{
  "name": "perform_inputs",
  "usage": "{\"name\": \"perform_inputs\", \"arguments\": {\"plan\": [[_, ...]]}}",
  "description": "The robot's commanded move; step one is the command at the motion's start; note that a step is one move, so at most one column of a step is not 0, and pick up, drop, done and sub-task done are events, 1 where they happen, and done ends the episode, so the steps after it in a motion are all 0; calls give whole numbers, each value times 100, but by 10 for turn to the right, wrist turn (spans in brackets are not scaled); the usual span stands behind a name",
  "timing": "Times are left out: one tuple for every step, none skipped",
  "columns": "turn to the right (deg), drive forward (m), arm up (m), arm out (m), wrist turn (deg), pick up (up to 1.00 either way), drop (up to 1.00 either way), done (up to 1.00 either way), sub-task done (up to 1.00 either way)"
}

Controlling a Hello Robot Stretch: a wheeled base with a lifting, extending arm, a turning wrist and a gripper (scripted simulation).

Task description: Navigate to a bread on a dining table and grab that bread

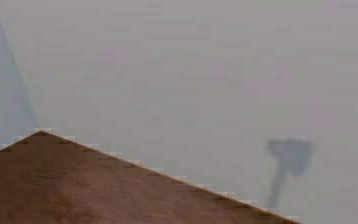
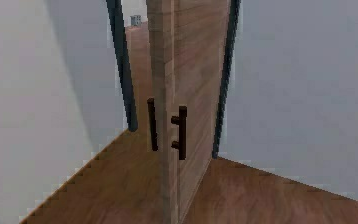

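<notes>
Ahead: wall [image 1: 187, 70] close, floor [image 1: 77, 185] wedge below. Side: door [image 2: 192, 80] edge-on, ajar at doorway [image 2: 137, 70]. Bearing to bread, table: cannot tell; doorway likely route. State of end effector: cannot tell.

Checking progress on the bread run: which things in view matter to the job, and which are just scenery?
Job:
- none to list; the gap beside the wooden door, which stands ajar, may be a way onward

Just there:
- dark handles on the door
- dark door frame
- wooden floor
- grey wall
</notes>
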Motion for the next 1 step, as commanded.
{"name": "perform_inputs", "arguments": {"plan": [[0, 5, 0, 0, 0, 0, 0, 0, 0]]}}
